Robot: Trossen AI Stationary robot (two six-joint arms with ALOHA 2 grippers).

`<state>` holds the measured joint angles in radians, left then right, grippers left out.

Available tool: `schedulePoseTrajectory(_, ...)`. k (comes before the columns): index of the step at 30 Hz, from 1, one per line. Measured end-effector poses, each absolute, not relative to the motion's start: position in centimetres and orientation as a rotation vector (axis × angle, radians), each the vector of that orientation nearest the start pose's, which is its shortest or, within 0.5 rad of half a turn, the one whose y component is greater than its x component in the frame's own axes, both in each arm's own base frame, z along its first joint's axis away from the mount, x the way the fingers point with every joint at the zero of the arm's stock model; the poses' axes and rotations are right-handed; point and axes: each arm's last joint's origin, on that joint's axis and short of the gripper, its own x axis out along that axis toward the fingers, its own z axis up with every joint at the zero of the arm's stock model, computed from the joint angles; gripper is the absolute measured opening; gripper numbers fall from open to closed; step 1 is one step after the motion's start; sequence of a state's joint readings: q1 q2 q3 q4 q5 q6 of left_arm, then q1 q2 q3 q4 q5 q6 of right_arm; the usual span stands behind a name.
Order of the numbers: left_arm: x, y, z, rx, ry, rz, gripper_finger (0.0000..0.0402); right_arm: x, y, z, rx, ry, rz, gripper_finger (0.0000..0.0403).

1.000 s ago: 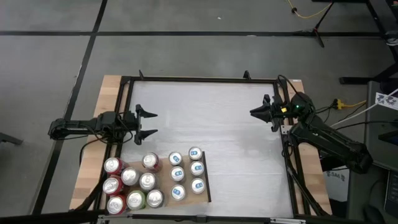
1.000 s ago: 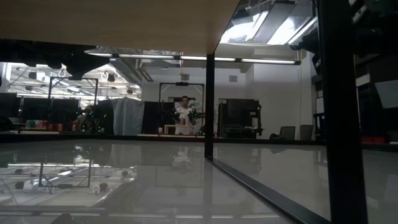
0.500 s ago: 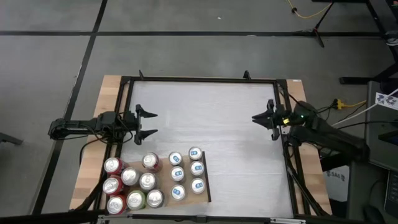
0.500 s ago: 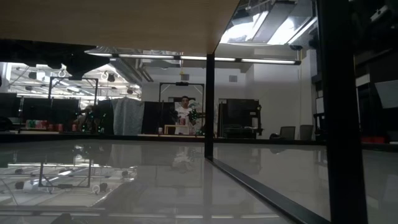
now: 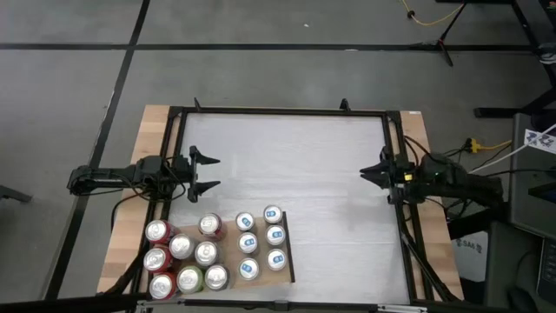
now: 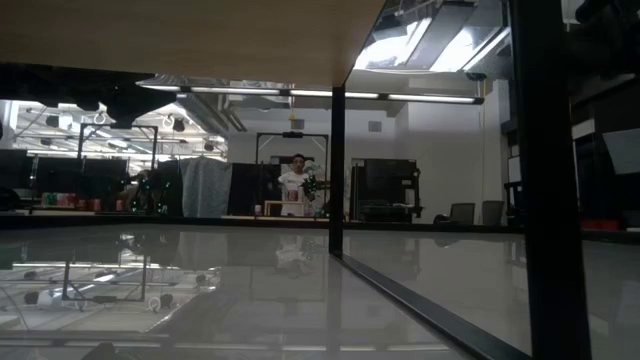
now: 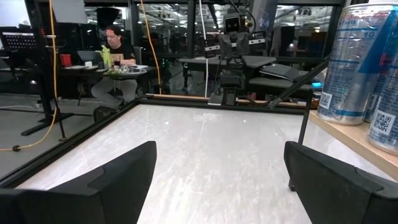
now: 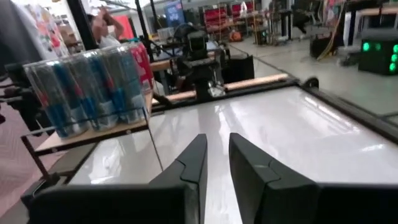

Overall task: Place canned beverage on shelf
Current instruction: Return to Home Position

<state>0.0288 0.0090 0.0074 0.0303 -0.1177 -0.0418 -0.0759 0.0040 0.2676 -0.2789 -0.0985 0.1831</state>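
Both arms are at the sides of the tabletop (image 5: 295, 148), and neither one holds anything. The left gripper (image 5: 205, 171) is over the left edge and points toward the middle. Its fingers are spread wide apart, and in the left wrist view the left gripper (image 7: 217, 180) has only bare white surface between them. The right gripper (image 5: 368, 172) is at the right edge, facing the left one and well apart from it. In the right wrist view its two fingers (image 8: 193, 165) are drawn close together, with only a narrow slit between them and nothing inside.

The shelf (image 5: 228, 243) lies on the near left part of the tabletop, with a dark strip (image 5: 289, 256) along its right side. All the cans stand upright on it. Six blue cans (image 5: 248, 243) are in two rows of three next to the strip. To their left stand the red cans (image 5: 158, 230), the silver cans (image 5: 206, 253) and one green can (image 5: 189, 279), packed close together. No gripper touches the shelf or any can.

In the low view a person (image 6: 296, 186) is seen far behind the tabletop.
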Motion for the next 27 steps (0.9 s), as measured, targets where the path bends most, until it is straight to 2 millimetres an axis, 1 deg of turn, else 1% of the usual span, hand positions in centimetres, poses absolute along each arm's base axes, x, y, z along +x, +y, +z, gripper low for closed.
schedulePoseTrajectory(5,9.7,0.6,16.8,-0.043,-0.032,0.145,0.0347,7.4,0.2,22.3,0.228,0.027,-0.035,0.0056)
schedulePoseTrajectory(8,9.7,0.6,16.8,-0.043,-0.031,0.145,0.0347,7.3,0.3,22.3,0.225,0.026,-0.058,0.0056)
schedulePoseTrajectory(12,9.7,0.6,16.8,-0.043,-0.031,0.145,0.0347,7.5,0.5,22.1,0.226,0.017,-0.054,0.0056)
schedulePoseTrajectory(14,9.7,0.6,16.8,-0.043,-0.031,0.145,0.0347,7.8,0.6,21.6,0.229,-0.003,-0.048,0.0056)
schedulePoseTrajectory(18,9.7,0.6,16.8,-0.043,-0.031,0.145,0.0347,8.8,0.7,20.0,0.241,-0.091,-0.045,0.0056)
schedulePoseTrajectory(23,9.7,0.6,16.8,-0.043,-0.031,0.145,0.0347,9.4,0.8,18.6,0.167,-0.205,-0.042,0.0056)
schedulePoseTrajectory(27,9.7,0.6,16.8,-0.043,-0.031,0.146,0.0347,9.4,0.7,18.7,0.098,-0.225,-0.06,0.0056)
